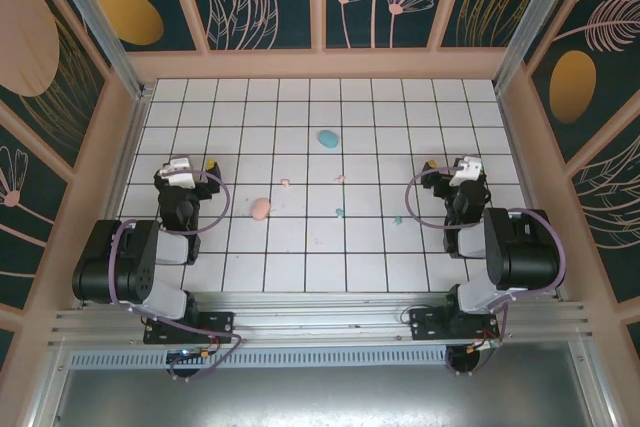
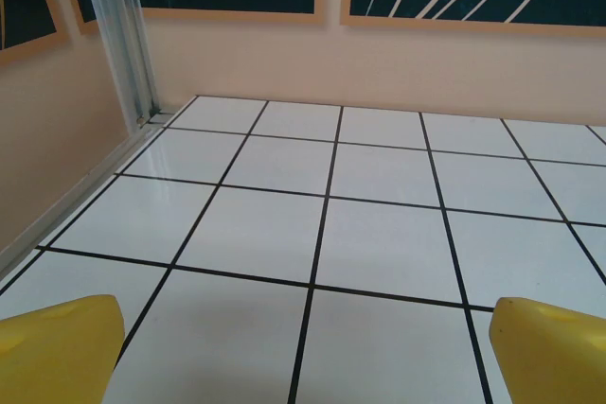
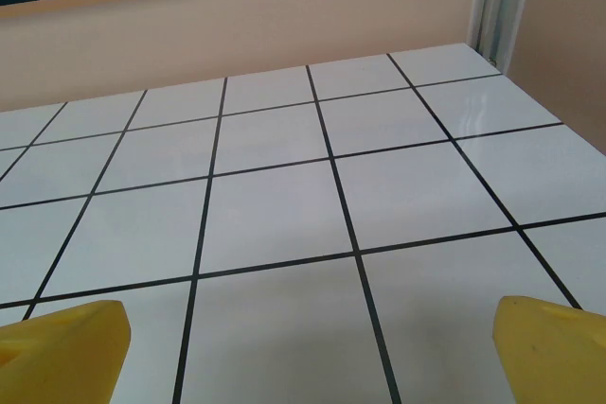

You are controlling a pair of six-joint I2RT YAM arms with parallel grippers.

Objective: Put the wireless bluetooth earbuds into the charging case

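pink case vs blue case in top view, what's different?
Colour: the pink case is salmon, the blue case teal. Place: the pink case lies closer to the near edge, left of centre; the blue case lies farther back, about centre. Both are small ovals lying on the tiles.

On table [image 1: 300, 272]: far case [image 1: 327, 137] behind centre. Near case [image 1: 260, 209] left, in front; earbuds [image 1: 285, 183] between and right.
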